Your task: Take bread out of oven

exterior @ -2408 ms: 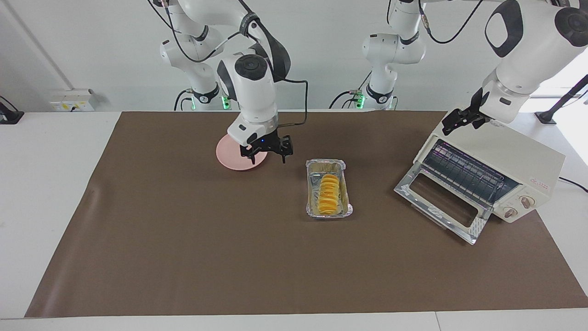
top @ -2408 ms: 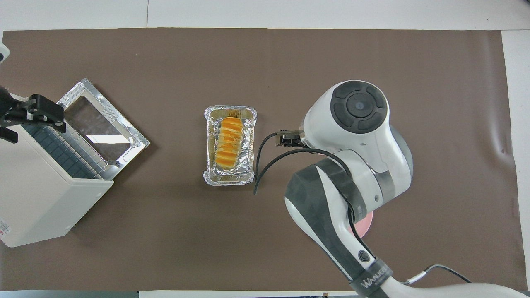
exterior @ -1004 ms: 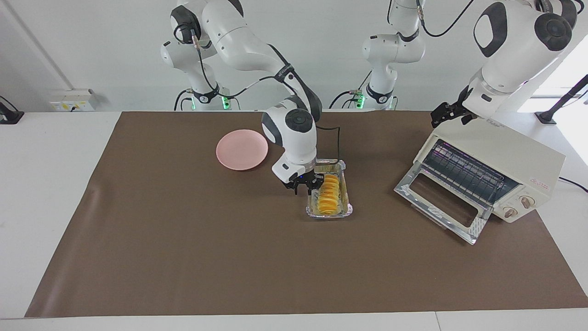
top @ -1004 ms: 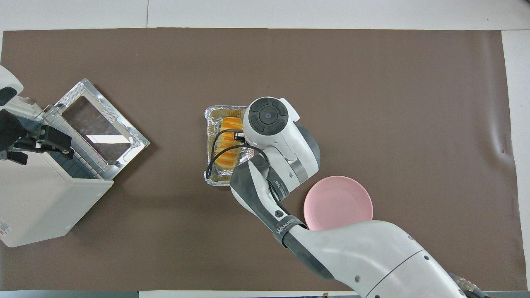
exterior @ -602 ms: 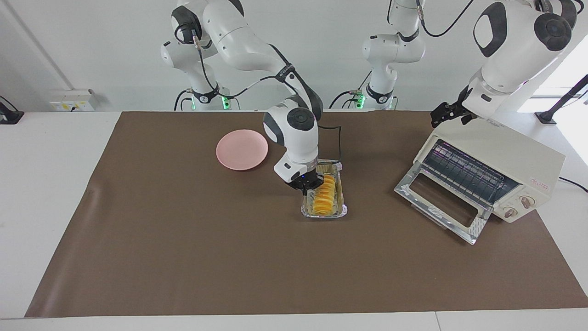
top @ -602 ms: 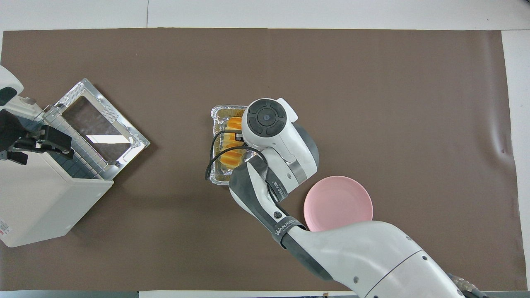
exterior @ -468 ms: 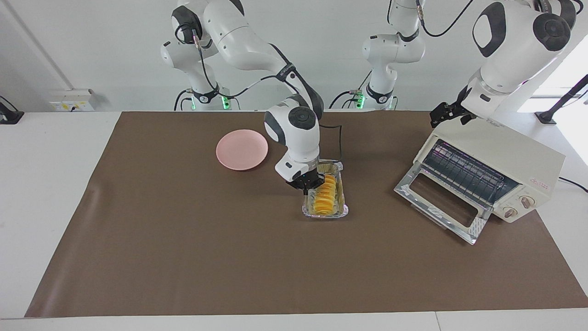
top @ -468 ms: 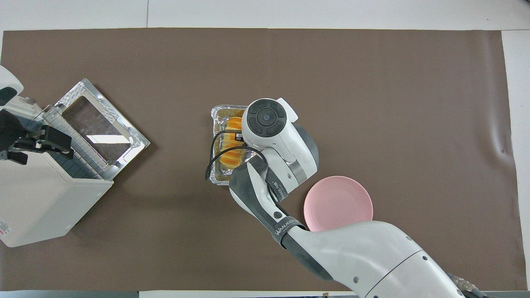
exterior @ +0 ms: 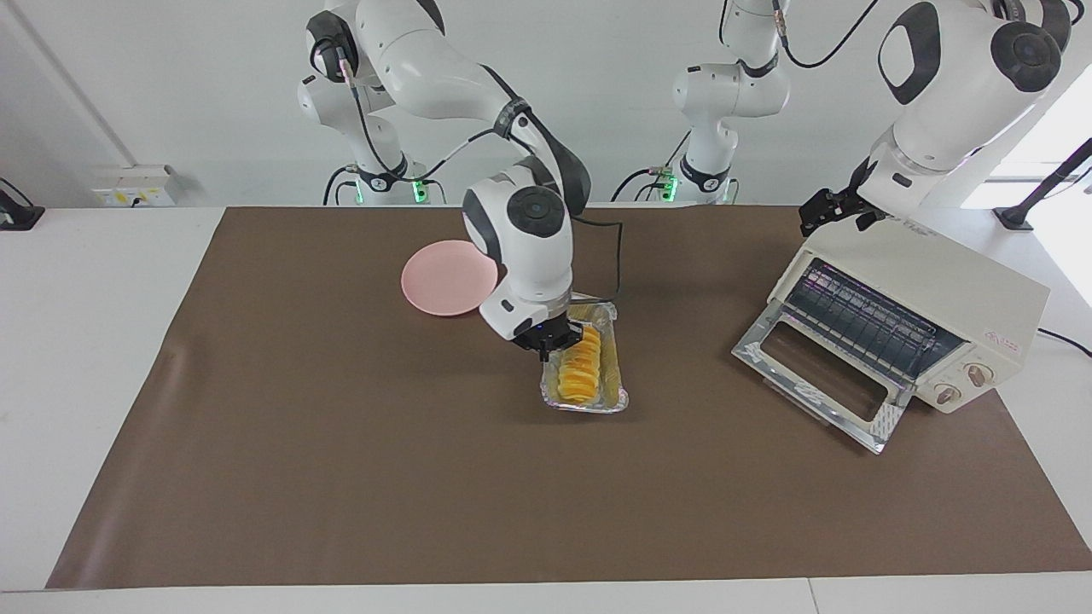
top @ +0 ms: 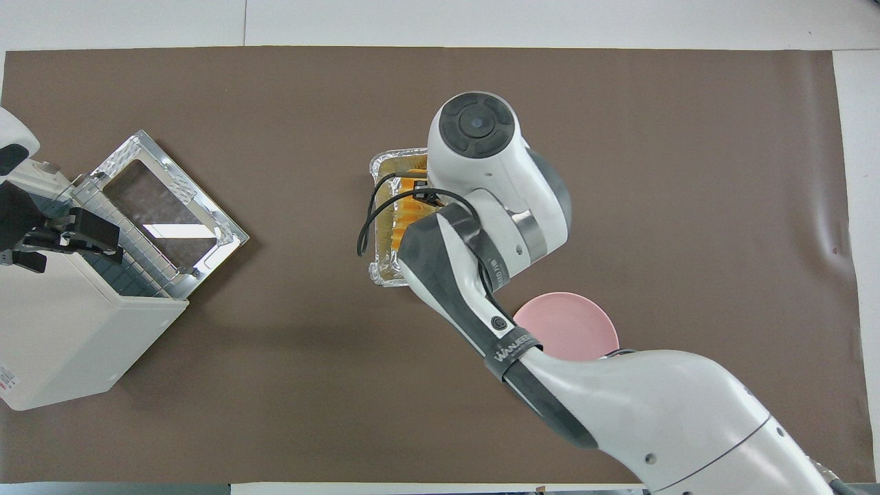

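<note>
While the left gripper [exterior: 826, 211] waits spread over the oven [exterior: 921, 315], right gripper [exterior: 550, 348] clamped on foil tray [exterior: 616, 399] rim, bread [exterior: 580, 368] inside, pink plate [exterior: 444, 277] nearer the robots.

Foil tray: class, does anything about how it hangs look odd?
Yes. The foil tray with the bread hangs skewed just above the brown mat, because the shut right gripper is pinching its rim.

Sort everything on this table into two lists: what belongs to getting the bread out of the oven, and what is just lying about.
Part of the job:
- ridged golden-orange bread loaf
- crinkled silver foil tray holding it
- cream-white toaster oven, door down
- right gripper, shut on the tray's rim
- left gripper, open over the oven, waiting

Lying about:
- round pink plate
- brown table mat
</note>
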Motion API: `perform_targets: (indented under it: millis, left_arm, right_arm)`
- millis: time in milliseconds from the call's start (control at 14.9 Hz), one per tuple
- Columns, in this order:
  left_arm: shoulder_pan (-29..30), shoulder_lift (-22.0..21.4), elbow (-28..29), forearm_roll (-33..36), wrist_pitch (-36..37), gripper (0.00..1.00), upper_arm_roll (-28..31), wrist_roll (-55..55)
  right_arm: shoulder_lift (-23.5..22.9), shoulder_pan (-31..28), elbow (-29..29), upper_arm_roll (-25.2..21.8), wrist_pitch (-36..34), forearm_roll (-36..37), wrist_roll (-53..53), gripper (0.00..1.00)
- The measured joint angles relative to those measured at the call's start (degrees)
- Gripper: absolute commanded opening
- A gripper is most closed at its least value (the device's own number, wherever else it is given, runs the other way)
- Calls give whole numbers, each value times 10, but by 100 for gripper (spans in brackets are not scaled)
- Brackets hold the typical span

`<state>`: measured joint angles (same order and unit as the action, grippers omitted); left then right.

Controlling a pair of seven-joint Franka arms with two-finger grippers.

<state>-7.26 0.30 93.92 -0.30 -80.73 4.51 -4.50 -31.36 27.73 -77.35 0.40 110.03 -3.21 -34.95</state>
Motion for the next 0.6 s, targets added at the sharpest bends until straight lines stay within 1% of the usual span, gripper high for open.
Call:
perform_targets:
  millis: [134, 335, 468, 602]
  left_arm:
    - [0, -1, 0, 0, 0, 100, 0, 0]
    - [0, -1, 0, 0, 0, 100, -1, 0]
    - [0, -1, 0, 0, -1, 100, -2, 0]
    - [0, -1, 0, -1, -8, 100, -3, 0]
  right_arm:
    - [11, -47, 18, -1, -28, -13, 51, 0]
    - [18, -108, 19, -1, -46, -21, 131, 0]
    - [18, -136, 4, -1, -47, -22, 175, 0]
    - [18, -164, -27, -2, -33, -22, 218, 0]
